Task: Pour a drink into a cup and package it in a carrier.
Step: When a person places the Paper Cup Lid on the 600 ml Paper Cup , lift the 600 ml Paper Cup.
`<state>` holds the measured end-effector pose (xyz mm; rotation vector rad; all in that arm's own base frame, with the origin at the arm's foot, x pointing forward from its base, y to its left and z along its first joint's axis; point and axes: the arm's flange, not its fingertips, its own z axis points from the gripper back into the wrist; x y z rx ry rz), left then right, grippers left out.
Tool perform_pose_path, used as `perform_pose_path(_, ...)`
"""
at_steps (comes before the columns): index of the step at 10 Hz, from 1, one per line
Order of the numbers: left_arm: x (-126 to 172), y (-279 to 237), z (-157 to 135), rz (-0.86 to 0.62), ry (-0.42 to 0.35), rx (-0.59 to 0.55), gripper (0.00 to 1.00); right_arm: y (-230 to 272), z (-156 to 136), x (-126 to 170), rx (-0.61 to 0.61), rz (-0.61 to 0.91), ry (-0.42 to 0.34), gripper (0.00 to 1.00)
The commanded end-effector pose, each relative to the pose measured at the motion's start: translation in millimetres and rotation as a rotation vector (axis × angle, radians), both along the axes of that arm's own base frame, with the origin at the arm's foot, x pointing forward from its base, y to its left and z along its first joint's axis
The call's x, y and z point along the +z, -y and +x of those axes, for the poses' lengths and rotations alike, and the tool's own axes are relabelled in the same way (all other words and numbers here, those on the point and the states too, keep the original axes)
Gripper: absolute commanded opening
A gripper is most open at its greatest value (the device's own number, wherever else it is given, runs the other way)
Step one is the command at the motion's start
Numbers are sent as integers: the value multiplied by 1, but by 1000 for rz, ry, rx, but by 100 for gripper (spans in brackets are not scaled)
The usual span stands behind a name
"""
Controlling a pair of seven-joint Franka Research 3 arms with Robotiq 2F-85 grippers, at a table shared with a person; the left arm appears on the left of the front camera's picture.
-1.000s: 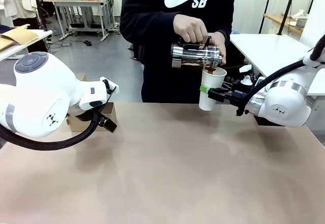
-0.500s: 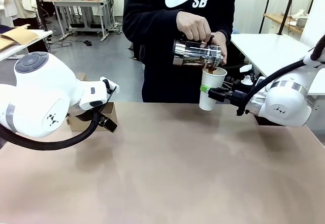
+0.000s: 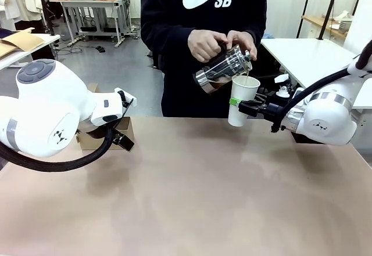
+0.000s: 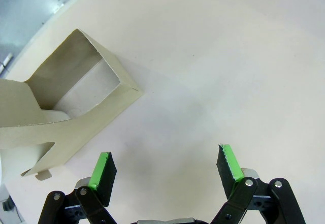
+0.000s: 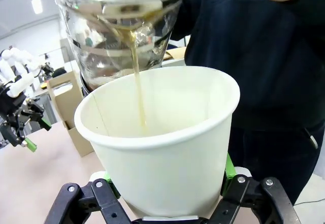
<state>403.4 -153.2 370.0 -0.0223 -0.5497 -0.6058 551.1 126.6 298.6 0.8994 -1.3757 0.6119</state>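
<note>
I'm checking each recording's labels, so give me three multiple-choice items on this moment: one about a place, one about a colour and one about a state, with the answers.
1. Where does the carrier stand?
A. on the floor
B. on a shelf
C. on the table, by the left gripper

2. What colour is the cup?
A. white
B. brown
C. black

3. How is the right gripper?
A. open, holding nothing
B. shut on the cup
C. shut on a spoon

Answers:
1 C: the left wrist view shows the carrier on the table beside the open left gripper.
2 A: the cup's wall is plain white.
3 B: its fingers clasp the cup, and the person's hands tip the jug so the drink runs in.
</note>
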Motion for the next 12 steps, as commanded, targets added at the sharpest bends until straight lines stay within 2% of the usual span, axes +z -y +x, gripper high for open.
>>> perform_pose_path(1, 0, -1, 0, -3, 0, 1, 100, -4, -1, 4, -12, 13, 11, 84)
perform_pose_path(12, 0, -1, 0, -3, 0, 1, 100, -4, -1, 4, -12, 13, 11, 84)
